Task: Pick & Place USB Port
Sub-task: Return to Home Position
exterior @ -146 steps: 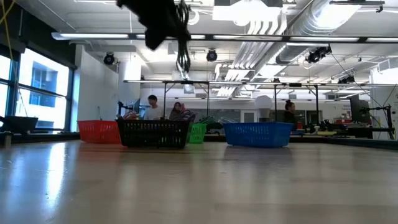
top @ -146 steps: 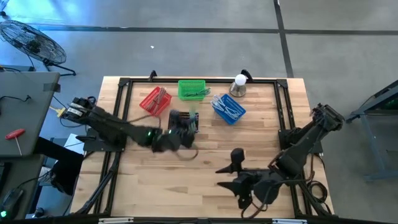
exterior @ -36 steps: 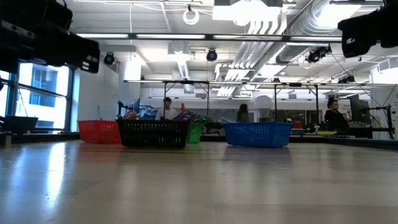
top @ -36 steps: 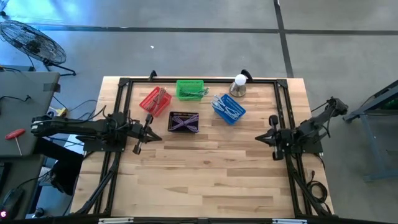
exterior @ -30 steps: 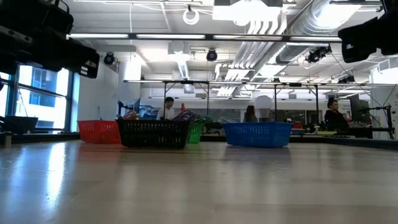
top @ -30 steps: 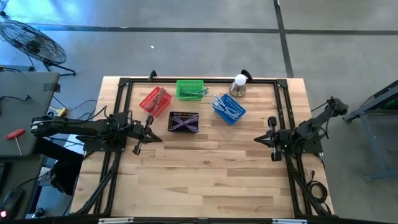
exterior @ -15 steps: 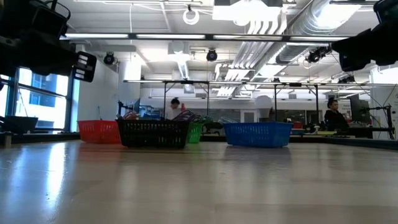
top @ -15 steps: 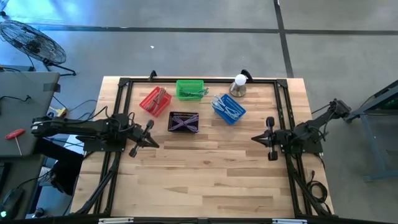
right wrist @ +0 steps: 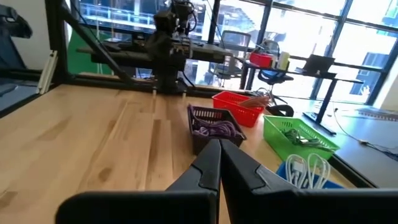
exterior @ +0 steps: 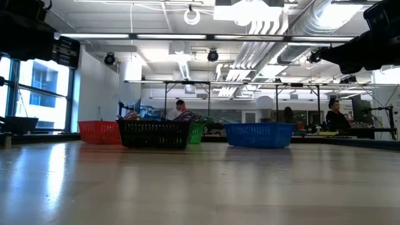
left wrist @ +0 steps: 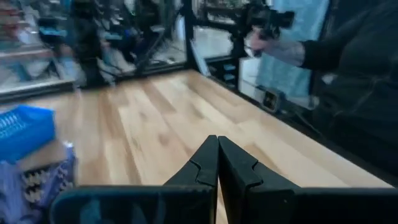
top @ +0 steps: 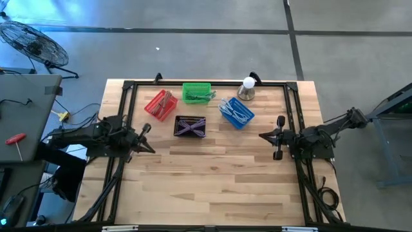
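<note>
At the worktop's left edge sits the left hand, fingers pressed flat together w/ nothing between them. It is raised off the wood and points across toward the other arm. On the opposite edge the right hand is likewise closed and empty, pointing inward.

Between the two arms, toward the rear of the worktop, four bins are grouped:
- red bin, leftmost, tilted at an angle, w/ a cable in it; colour of that cable hard to tell.
- green bin, rearmost, w/ a dark cable lying inside.
- black bin, nearest the front of the group, holding the violet cable coiled inside.
- blue bin, rightmost, angled, w/ pale cables in it.

No cable is loose on the wood.

The black bin is the one closest to the left hand, off to its right and a bit rearward, clearly apart from it. The blue bin is the one closest to the right hand, apart from it too. Neither hand touches any bin or cable.

Just behind the blue bin stands a white-domed item at the rear frame rail.
</note>
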Robot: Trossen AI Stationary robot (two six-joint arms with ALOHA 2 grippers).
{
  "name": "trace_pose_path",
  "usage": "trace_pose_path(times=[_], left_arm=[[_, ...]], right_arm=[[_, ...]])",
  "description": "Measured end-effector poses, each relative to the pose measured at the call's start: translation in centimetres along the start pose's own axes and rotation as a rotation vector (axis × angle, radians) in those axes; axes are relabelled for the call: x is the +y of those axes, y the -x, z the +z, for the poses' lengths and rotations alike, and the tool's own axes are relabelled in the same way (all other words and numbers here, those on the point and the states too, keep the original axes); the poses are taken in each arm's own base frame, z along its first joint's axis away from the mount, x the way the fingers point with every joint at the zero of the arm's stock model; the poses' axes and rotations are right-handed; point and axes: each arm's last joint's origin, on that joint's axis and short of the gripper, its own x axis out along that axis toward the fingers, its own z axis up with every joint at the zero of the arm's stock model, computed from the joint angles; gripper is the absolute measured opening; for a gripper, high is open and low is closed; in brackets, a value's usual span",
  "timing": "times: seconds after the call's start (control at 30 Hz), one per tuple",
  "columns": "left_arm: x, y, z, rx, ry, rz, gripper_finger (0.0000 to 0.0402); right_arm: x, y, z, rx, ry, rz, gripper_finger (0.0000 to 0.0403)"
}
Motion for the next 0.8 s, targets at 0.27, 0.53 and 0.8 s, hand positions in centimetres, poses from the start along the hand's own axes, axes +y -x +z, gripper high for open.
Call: trace_pose_path(times=[0.27,0.53,0.8], left_arm=[[-0.05,0.01,-0.4,0.051,0.008,-0.008,0.0],[-0.09,0.01,-0.43,0.052,0.012,-0.017,0.0],[0.07,0.02,-0.51,0.066,0.025,0.039,0.0]], right_arm=[[-0.07,-0.08,-0.07,0.004,0.006,0.009,0.0],[-0.14,-0.08,-0.07,0.007,0.008,-0.016,0.0],[-0.13,-0.07,-0.05,0.005,0.007,-0.014,0.0001]])
